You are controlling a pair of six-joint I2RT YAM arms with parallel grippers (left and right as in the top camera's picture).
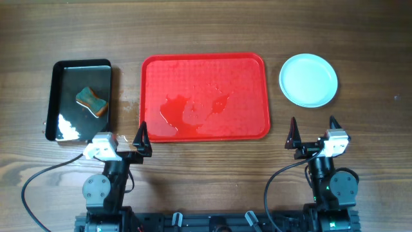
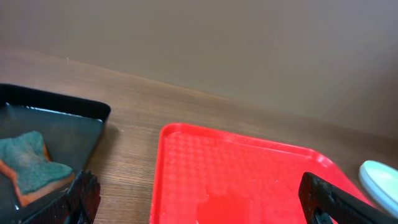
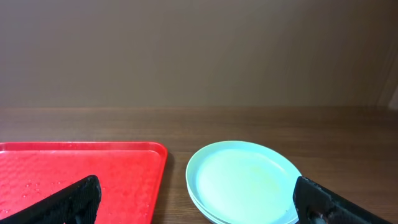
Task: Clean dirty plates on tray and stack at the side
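Observation:
The red tray (image 1: 205,71) lies in the middle of the table with wet patches on it and no plates; it also shows in the left wrist view (image 2: 249,180) and the right wrist view (image 3: 118,171). The pale blue-white plates (image 1: 308,79) sit stacked to the tray's right, seen close in the right wrist view (image 3: 242,180); the left wrist view catches their edge (image 2: 382,180). My left gripper (image 1: 129,142) is open and empty near the tray's front left corner. My right gripper (image 1: 313,132) is open and empty in front of the plate stack.
A glossy black tray (image 1: 67,77) at the left holds a green and orange sponge (image 1: 91,101), also in the left wrist view (image 2: 31,165). Bare wooden table surrounds the trays.

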